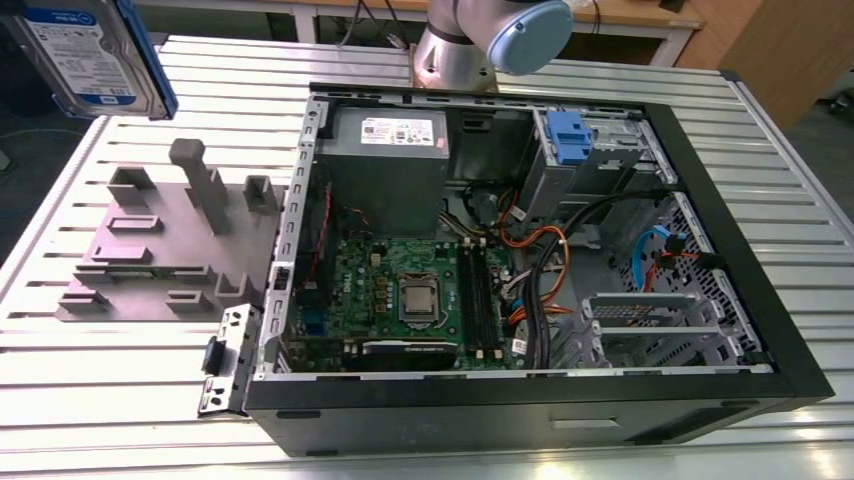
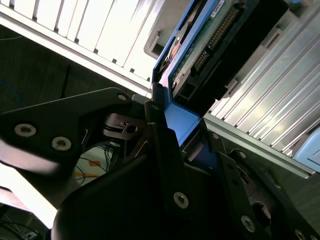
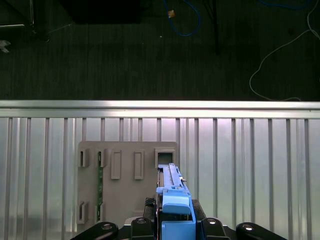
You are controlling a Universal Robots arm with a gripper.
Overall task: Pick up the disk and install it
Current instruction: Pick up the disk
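Pinching the disk (image 1: 96, 55) by its blue frame edges, the gripper (image 3: 176, 226) holds it aloft at the exterior view's far left; likely rigid, dense, shock-sensitive.

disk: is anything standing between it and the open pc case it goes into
Nothing visible does. The disk, clamped in the gripper, hangs above the grey fixture, and the computer case beside it lies open with its side panel off. Cables crowd the case's middle, though.

Robotics lab: an opened computer tower (image 1: 534, 410) lies on a ribbed aluminium desk (image 1: 107, 400), a robot arm (image 1: 461, 50) mounted behind, above a dark floor (image 3: 100, 60).
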